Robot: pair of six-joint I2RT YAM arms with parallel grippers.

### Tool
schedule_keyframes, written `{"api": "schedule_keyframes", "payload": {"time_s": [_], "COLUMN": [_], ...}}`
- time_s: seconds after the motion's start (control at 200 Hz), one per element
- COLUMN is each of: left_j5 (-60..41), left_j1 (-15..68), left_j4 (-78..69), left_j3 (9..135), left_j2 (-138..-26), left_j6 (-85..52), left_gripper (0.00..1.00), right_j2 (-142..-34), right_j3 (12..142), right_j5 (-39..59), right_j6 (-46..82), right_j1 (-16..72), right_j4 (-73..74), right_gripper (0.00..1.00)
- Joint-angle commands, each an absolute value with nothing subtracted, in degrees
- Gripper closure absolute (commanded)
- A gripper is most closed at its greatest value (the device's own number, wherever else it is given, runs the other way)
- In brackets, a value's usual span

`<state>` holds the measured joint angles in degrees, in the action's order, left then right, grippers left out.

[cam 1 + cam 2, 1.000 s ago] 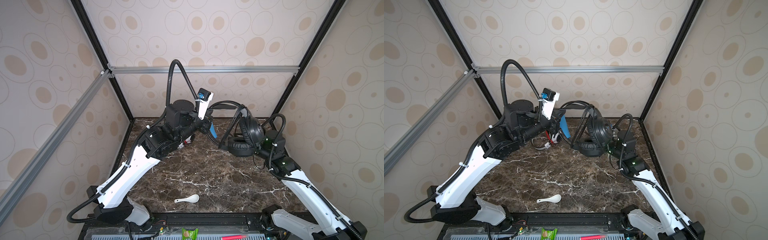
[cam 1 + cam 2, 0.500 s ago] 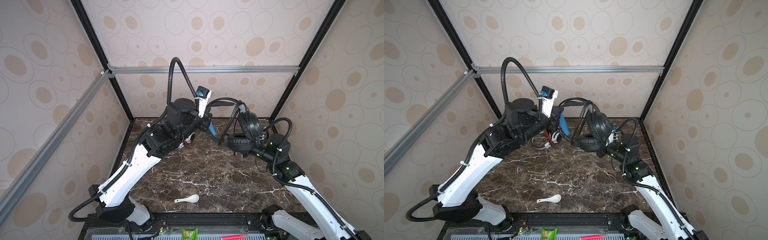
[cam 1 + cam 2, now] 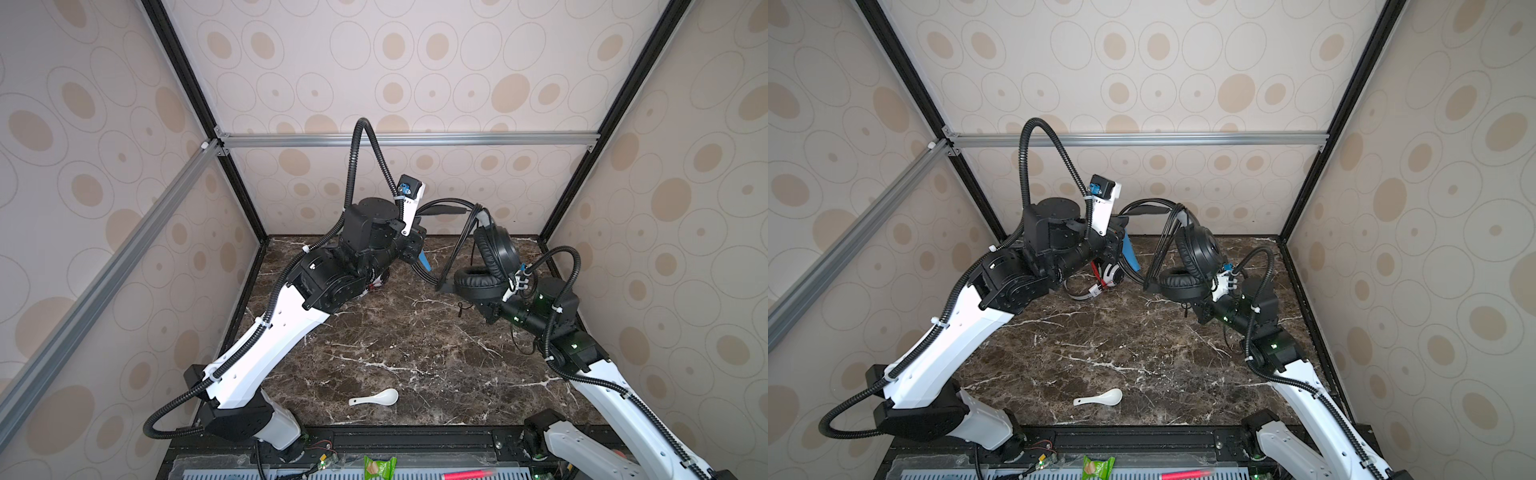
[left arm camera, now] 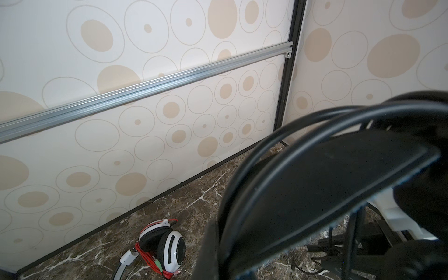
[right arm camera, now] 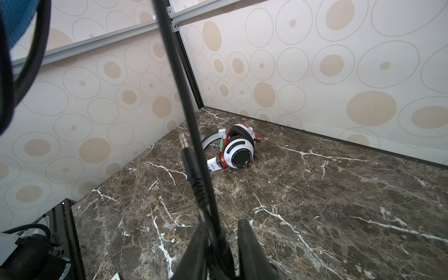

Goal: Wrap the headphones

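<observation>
Counting one black headset [image 3: 496, 253], one white headset [image 3: 1111, 274], one spoon [image 3: 384, 397].

Count so far:
- Arms: 2, left arm [image 3: 286, 328] and right arm [image 3: 615, 399].
- Grippers: 2, left gripper [image 3: 417, 248] and right gripper [image 5: 221, 238].
- Hoses: 2, left hose [image 3: 360, 166] and right hose [image 3: 570, 266], one per arm.
- Headsets: 2, black headset [image 3: 496, 249] and white headset [image 5: 238, 151].
- Cords: 2, black cord [image 5: 184, 97] and red cord [image 4: 145, 257].
- Black jack plug [image 5: 186, 155]: 1, in the right wrist view.
- Spoon [image 3: 376, 398]: 1, white.
- Table [image 3: 395, 345]: 1, brown marble.
- Front edge: green packet [image 3: 379, 467] 1, red stick [image 3: 467, 473] 1.
- Aluminium rails: 2, back rail [image 3: 407, 139] and side rail [image 3: 104, 266].
</observation>
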<state>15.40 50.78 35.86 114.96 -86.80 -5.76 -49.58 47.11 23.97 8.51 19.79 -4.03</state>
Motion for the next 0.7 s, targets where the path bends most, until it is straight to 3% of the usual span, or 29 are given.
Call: {"api": "schedule_keyframes", "payload": {"time_s": [0.0,0.695], "left_j5": [15.7,14.7], "left_j1": [50.7,50.6], "left_j4": [31.1,30.9], "left_j3": [116.7,115.4], "left_j2": [-85.0,-84.6], "left_j6": [-9.3,-9.5], "left_gripper": [1.0,1.0], "right_j2": [-49.9,-52.3], "right_j3": [47.1,48.6], "right_j5": [25.1,28.7], "right_j6": [9.0,9.7], "right_j1": [19.5,19.5], "right_j4": [-2.1,-0.9], "right_gripper": [0.75,0.71]}}
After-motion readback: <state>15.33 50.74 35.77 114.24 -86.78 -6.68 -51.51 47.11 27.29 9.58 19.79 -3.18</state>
